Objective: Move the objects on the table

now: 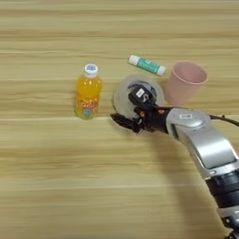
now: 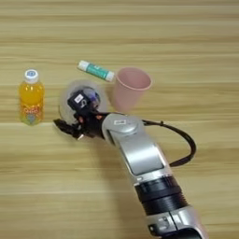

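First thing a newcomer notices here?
The silver arm, reaching in from the lower right, with its gripper at the near edge of the clear tape roll mid-table. Next, the orange juice bottle upright to the left, and the pink cup upright to the right, with the glue stick lying behind the roll.

The wooden table (image 1: 46, 177) fills the view, its grain running side to side. On it a juice bottle (image 1: 88, 92) stands upright at the left. A tape roll (image 1: 122, 95) lies flat near the middle, a glue stick (image 1: 147, 65) lies on its side just behind it, and a pink cup (image 1: 186, 82) stands upright at the right
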